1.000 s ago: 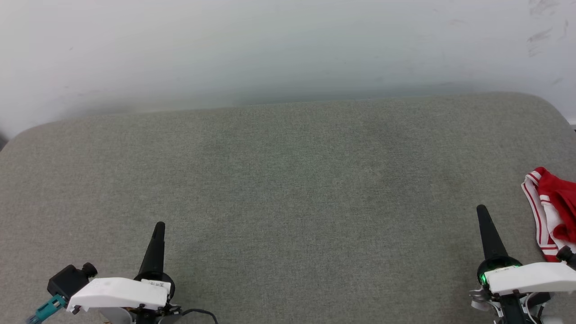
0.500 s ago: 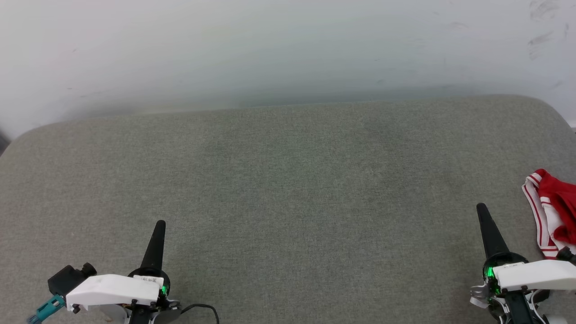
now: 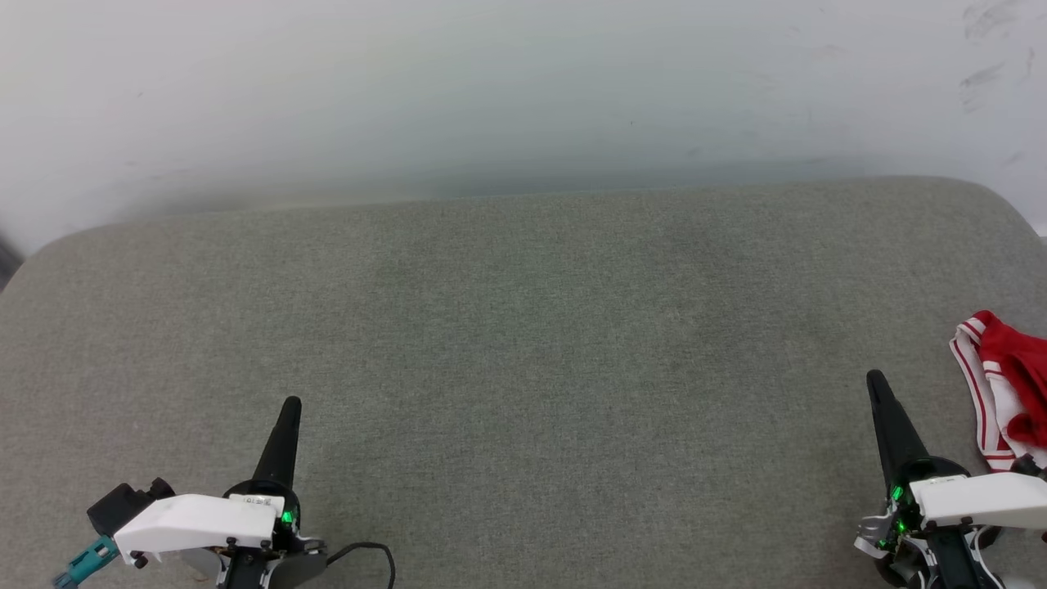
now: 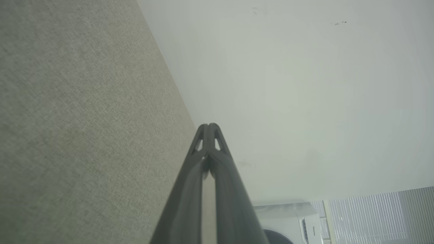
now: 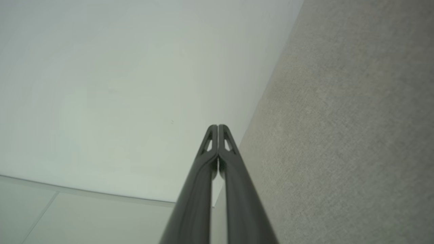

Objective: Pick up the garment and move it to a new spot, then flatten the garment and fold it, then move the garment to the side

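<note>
Red and white, the garment (image 3: 1014,364) lies bunched at the right edge of the grey fabric surface (image 3: 523,327), cut off by the frame. The right gripper (image 3: 876,378) points up just beside it, fingers pressed together, holding nothing. The left gripper (image 3: 291,402), likewise clenched and empty, sits well apart at lower left.

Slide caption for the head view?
Left gripper and right gripper shut, empty, over grey cushion; garment bunched at right edge.

Left hand (image 3: 290,402) low left — fingers pressed together, right hand (image 3: 875,376) low right, likewise closed
</note>
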Available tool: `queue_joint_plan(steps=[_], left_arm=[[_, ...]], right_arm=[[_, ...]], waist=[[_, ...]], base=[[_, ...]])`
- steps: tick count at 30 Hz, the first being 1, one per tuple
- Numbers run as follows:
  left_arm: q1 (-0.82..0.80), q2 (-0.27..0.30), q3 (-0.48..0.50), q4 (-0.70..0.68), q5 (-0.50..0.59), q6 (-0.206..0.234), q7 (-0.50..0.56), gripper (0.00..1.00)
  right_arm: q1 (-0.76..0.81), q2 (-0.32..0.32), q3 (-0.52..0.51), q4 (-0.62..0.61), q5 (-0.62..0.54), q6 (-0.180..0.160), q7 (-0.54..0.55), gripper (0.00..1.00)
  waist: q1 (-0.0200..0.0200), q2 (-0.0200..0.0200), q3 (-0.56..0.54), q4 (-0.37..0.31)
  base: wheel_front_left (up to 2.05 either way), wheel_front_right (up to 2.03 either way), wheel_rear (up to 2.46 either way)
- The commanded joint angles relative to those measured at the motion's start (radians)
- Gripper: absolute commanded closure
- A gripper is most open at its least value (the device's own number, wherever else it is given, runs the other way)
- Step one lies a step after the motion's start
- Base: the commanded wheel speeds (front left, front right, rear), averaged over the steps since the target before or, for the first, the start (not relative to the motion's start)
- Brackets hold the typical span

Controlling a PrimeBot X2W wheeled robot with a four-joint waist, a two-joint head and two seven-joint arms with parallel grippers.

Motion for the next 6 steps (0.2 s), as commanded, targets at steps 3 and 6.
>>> queue_joint_plan(steps=[3,6], left_arm=[[-0.021,0.0,0.007,0.004,-0.034,-0.002,0.01,1.0],[-0.024,-0.001,0.01,0.008,-0.057,-0.002,0.016,1.0]], right_arm=[[-0.019,-0.001,-0.005,0.0,0.036,0.0,0.009,1.0],[-0.021,0.0,-0.007,0.003,0.061,0.0,0.016,1.0]], waist=[[0.0,0.0,-0.001,0.001],[0.0,0.0,-0.003,0.002]], base=[[0.0,0.0,0.0],[0.0,0.0,0.0]])
